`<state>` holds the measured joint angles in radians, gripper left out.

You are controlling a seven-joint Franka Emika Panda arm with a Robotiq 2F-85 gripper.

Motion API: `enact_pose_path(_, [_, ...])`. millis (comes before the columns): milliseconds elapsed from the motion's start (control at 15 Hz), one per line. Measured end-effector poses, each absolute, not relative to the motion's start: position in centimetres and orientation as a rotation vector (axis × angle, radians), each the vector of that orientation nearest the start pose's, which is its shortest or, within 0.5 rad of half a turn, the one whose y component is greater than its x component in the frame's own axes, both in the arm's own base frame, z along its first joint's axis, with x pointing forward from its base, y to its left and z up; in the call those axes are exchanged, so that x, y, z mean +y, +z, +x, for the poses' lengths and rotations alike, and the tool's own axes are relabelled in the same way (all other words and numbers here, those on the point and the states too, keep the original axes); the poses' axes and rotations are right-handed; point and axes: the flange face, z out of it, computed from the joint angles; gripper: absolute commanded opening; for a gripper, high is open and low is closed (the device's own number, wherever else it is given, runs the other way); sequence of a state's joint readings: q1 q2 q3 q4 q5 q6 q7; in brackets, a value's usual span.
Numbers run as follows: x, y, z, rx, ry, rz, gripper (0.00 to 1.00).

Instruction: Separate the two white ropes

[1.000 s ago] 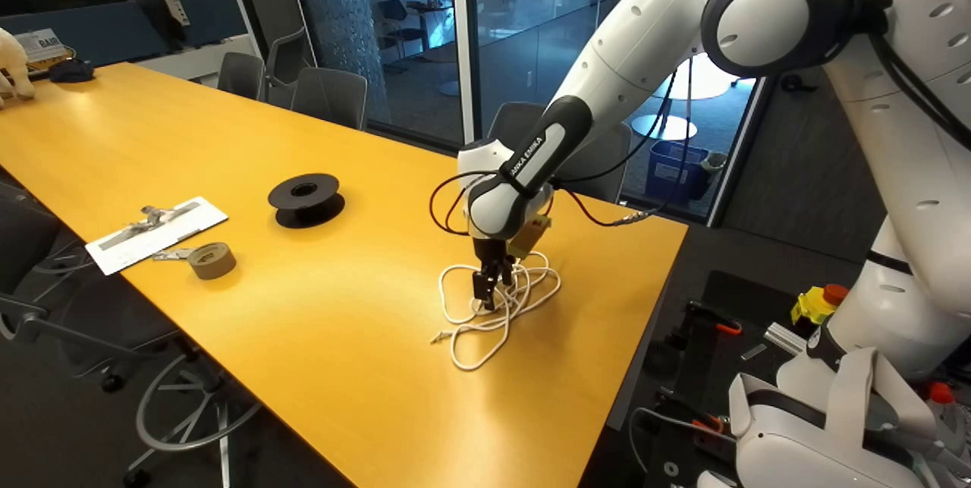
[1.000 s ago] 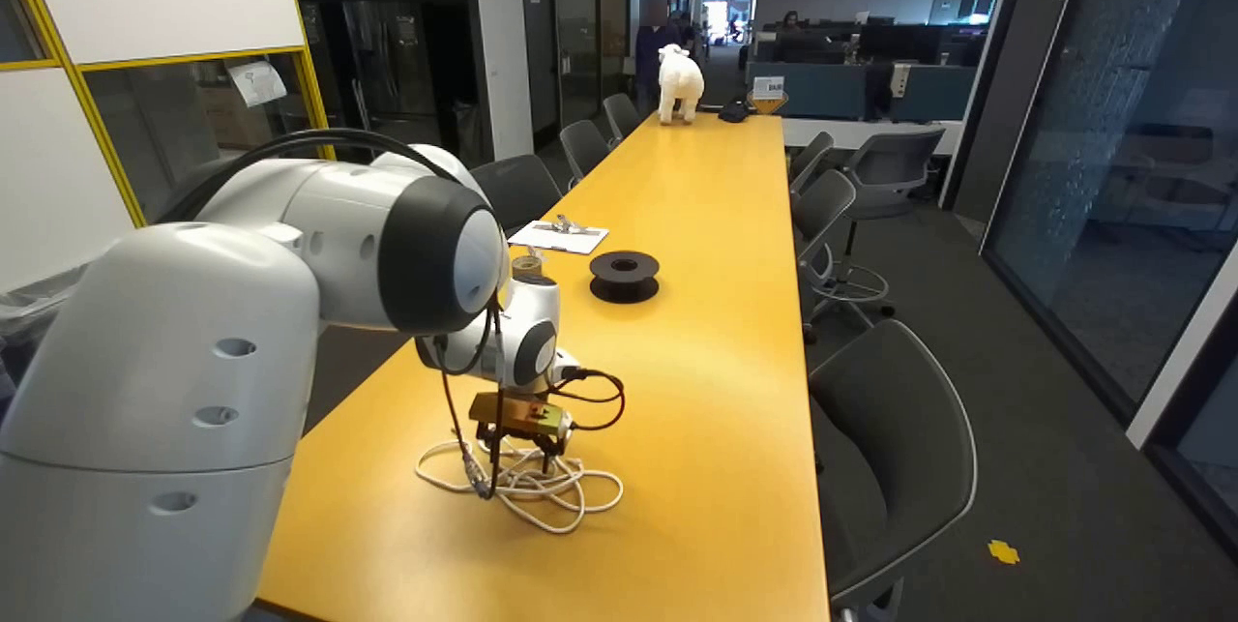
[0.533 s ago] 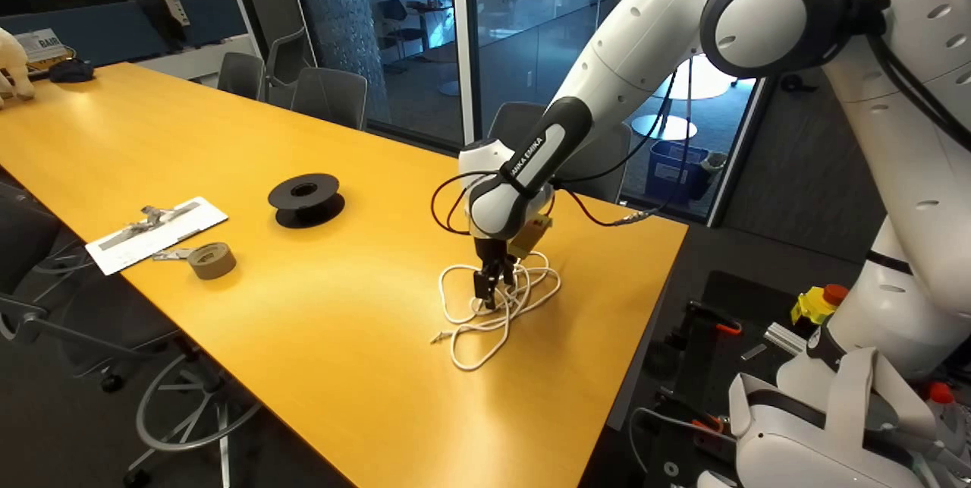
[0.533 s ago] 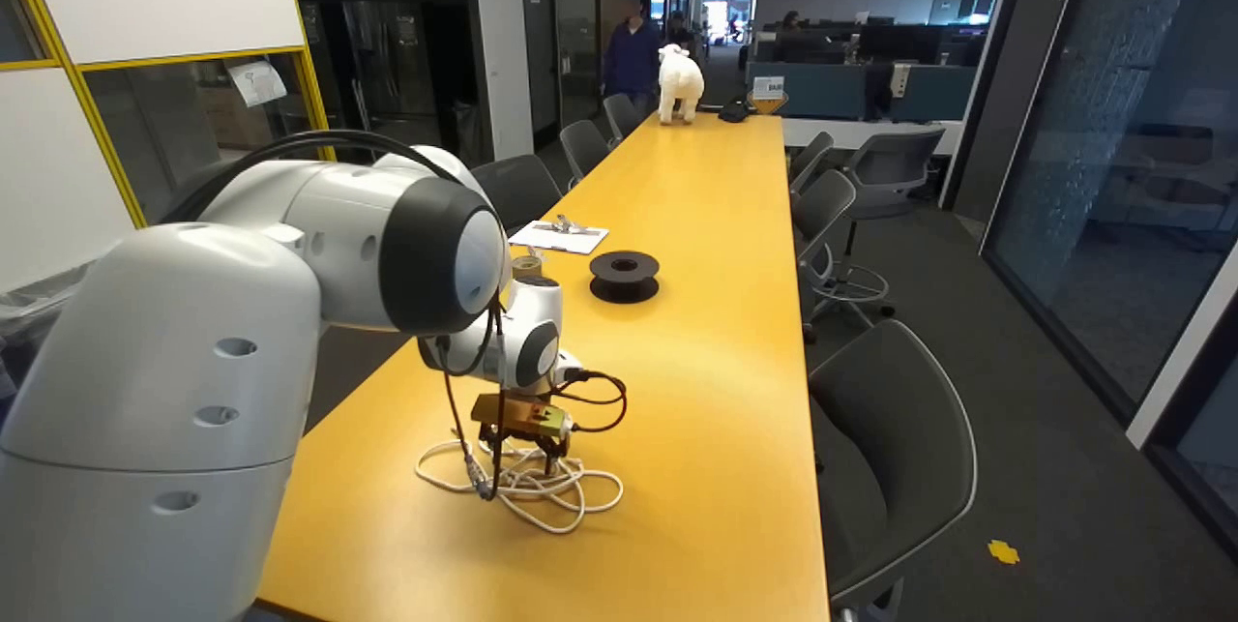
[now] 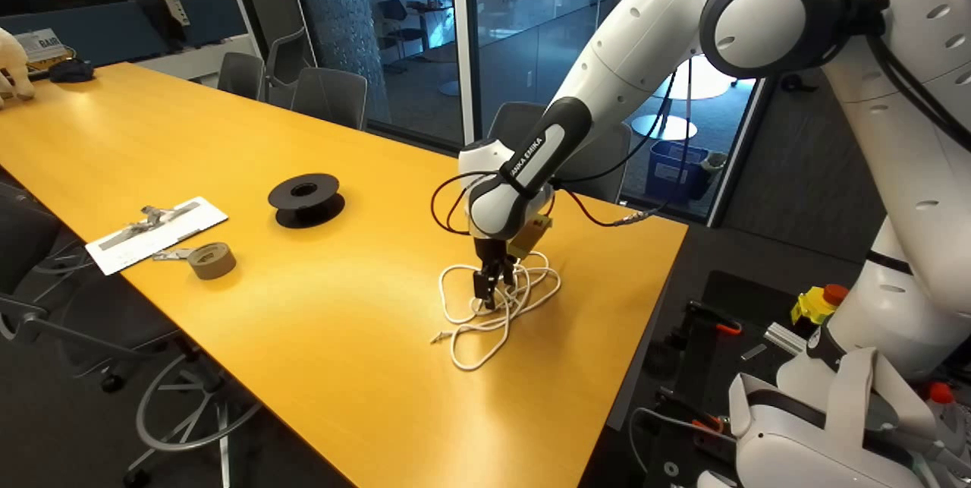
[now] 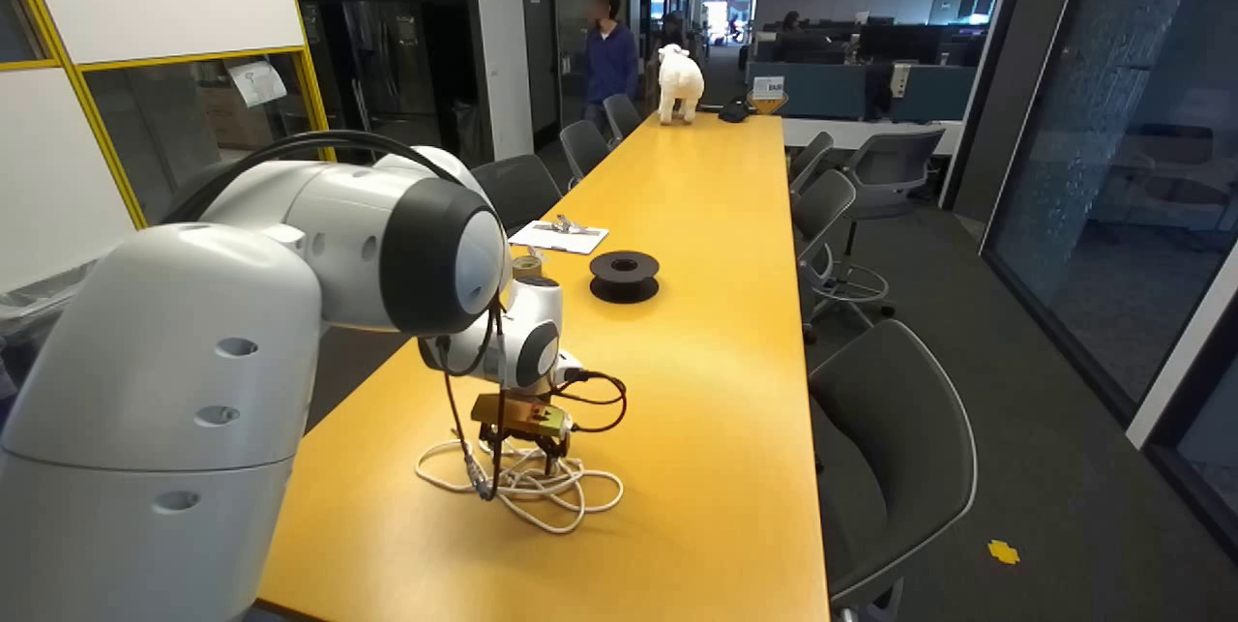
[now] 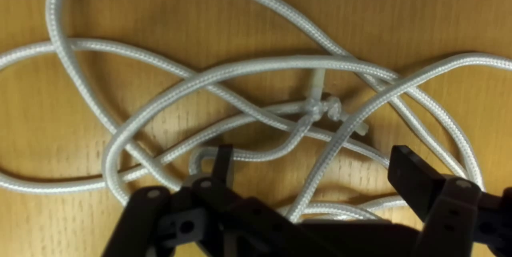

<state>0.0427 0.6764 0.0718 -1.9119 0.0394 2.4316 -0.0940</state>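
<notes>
The two white ropes lie tangled in one looping pile on the table, seen in both exterior views point(image 5: 466, 369) point(image 6: 556, 531) and in the wrist view point(image 7: 296, 62). I cannot tell which strand belongs to which rope. Two small knots point(image 7: 314, 109) with short stiff ends show near the pile's middle. My gripper point(image 7: 312, 161) points down into the pile, also in both exterior views point(image 5: 497, 292) point(image 6: 519, 458). Its jaws stand wide apart. One strand runs slantwise between the fingers without being pinched. The gripper body hides the strands below it.
A black spool point(image 5: 305, 203) stands on the table point(image 5: 379, 382) beyond the ropes. A brown tape roll point(image 5: 212, 260) and a white strip with small objects point(image 5: 155, 234) lie near the table's long edge. Chairs point(image 6: 899, 448) stand along the sides.
My gripper and the ropes look almost the same, with at most a tiny shift of the arm. A person in the far background has moved to the left.
</notes>
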Motion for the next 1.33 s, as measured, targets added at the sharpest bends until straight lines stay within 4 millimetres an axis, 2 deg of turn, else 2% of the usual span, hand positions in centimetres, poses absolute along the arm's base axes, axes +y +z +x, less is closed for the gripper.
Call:
enact_pose_path(67, [6.90,12.59,60.08,-0.251,0.240,-3.054,1.00])
enact_pose_path(133, [6.90,12.59,60.10,-0.251,0.240,-3.054,0.95])
enact_pose_path(200, [6.90,12.58,60.12,-0.251,0.239,-3.054,0.74])
enact_pose_path(333, [6.90,12.60,60.18,-0.251,0.237,-3.054,0.70])
enact_pose_path(600, [6.91,12.79,60.40,-0.261,0.229,-3.059,0.37])
enact_pose_path(933, [6.91,12.93,60.56,-0.279,0.223,-3.066,0.03])
enact_pose_path(1067, [6.95,13.00,60.64,-0.281,0.219,-3.066,0.01])
enact_pose_path(1333, [6.91,13.06,60.71,-0.282,0.217,-3.068,0.05])
